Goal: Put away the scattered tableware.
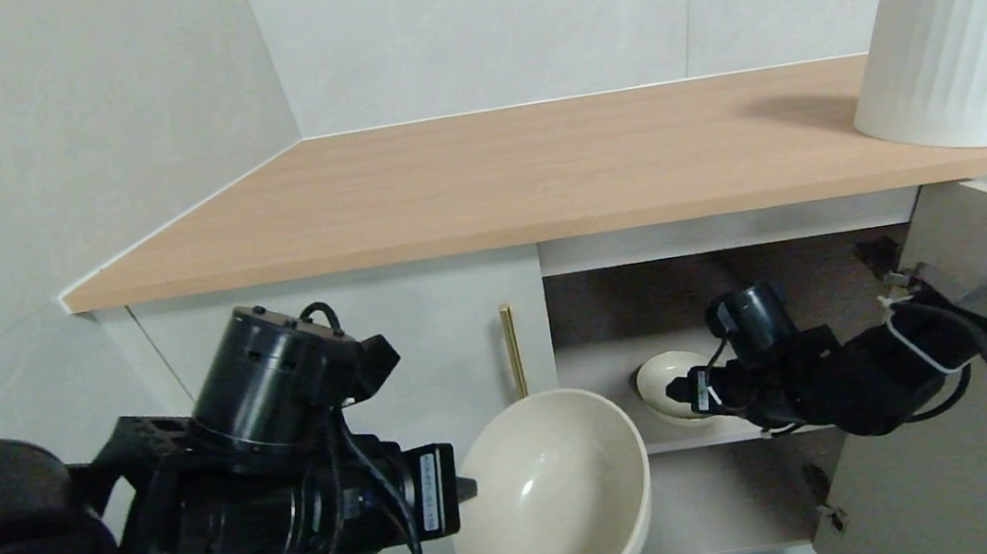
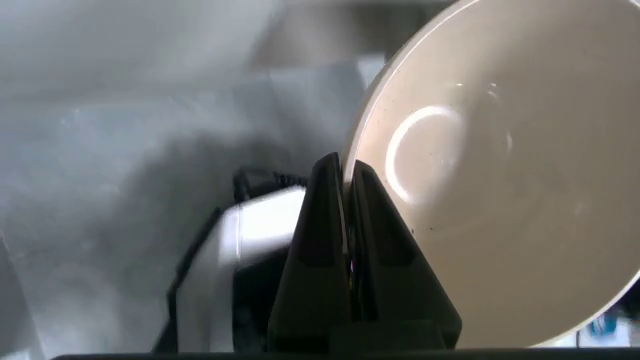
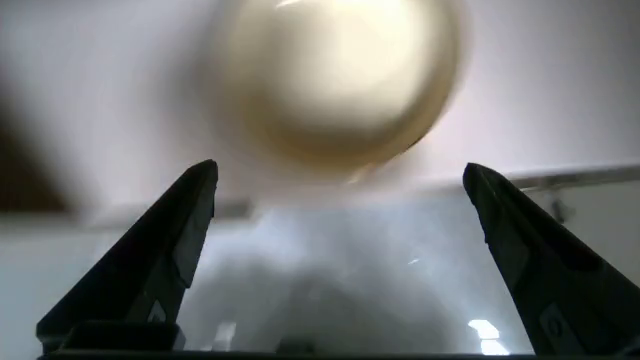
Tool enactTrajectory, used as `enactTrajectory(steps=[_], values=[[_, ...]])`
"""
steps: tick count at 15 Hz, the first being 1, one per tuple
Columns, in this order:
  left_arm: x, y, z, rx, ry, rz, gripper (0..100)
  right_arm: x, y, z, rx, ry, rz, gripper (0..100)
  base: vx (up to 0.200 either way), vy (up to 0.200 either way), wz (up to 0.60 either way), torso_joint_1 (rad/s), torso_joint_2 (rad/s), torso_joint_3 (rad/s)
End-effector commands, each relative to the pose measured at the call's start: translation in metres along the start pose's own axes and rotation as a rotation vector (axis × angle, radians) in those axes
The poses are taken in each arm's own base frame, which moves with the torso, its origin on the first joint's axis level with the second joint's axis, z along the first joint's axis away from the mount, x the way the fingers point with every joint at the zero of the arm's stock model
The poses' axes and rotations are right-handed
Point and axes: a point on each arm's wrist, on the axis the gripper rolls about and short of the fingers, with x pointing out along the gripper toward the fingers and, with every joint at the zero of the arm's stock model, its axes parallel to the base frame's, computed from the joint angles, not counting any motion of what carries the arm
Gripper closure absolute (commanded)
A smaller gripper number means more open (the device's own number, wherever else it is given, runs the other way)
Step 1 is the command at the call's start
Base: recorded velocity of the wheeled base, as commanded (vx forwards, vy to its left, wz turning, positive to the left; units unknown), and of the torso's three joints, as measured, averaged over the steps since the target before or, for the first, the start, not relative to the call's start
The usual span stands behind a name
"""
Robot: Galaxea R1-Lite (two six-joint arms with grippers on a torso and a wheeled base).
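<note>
One piece looks put away and one is left. The small bowl (image 1: 672, 384) (image 3: 335, 75) rests on the shelf (image 1: 596, 368) inside the open cabinet, at about 2 o'clock from the large bowl (image 1: 551, 498) (image 2: 500, 170). The right gripper (image 1: 692, 390) (image 3: 340, 172) is inside the cabinet just beside it. Its jaws are spread wide and pinch nothing, so I judge that bowl as stowed.

The large bowl is not yet stored. It hangs in the air at 6 o'clock in the head view, tilted so its hollow faces up and outward, in front of the closed left door (image 1: 426, 343). The left gripper (image 1: 469, 488) (image 2: 345, 172) carries it, with its jaws pressed together on the rim. That bowl has to go onto the shelf, and the open right door (image 1: 957, 464) probably needs closing afterwards.

By count there are two cream bowls, one large and one small, and one shelf is in use. One brass handle (image 1: 513, 351) sits on the closed door. One white ribbed cylinder (image 1: 961, 25) stands on the wooden desk (image 1: 491, 182) at 2 o'clock in the head view. No other tableware lies on the desk.
</note>
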Motion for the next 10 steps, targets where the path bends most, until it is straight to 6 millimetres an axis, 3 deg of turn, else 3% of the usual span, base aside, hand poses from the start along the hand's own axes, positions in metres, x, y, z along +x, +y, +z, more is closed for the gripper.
enactTrajectory(steps=[1, 3, 5, 10], values=[[0.043, -0.002, -0.013, 0.028, 0.093, 0.103, 100, -0.078, 0.025, 0.009, -0.061, 0.017, 0.182, 0, 0.0, 0.0, 0.0, 0.0, 0.0, 0.0], [0.071, -0.004, -0.026, 0.067, 0.123, 0.205, 100, -0.11, 0.036, 0.002, -0.13, 0.048, 0.248, 0, 0.0, 0.0, 0.0, 0.0, 0.0, 0.0], [0.087, -0.002, -0.031, 0.079, 0.125, 0.246, 100, -0.128, 0.042, -0.002, -0.165, 0.045, 0.285, 0, 0.0, 0.0, 0.0, 0.0, 0.0, 0.0], [0.097, 0.001, -0.034, 0.078, 0.144, 0.268, 100, -0.141, 0.046, -0.022, -0.293, 0.072, 0.32, 0, 0.0, 0.0, 0.0, 0.0, 0.0, 0.0]])
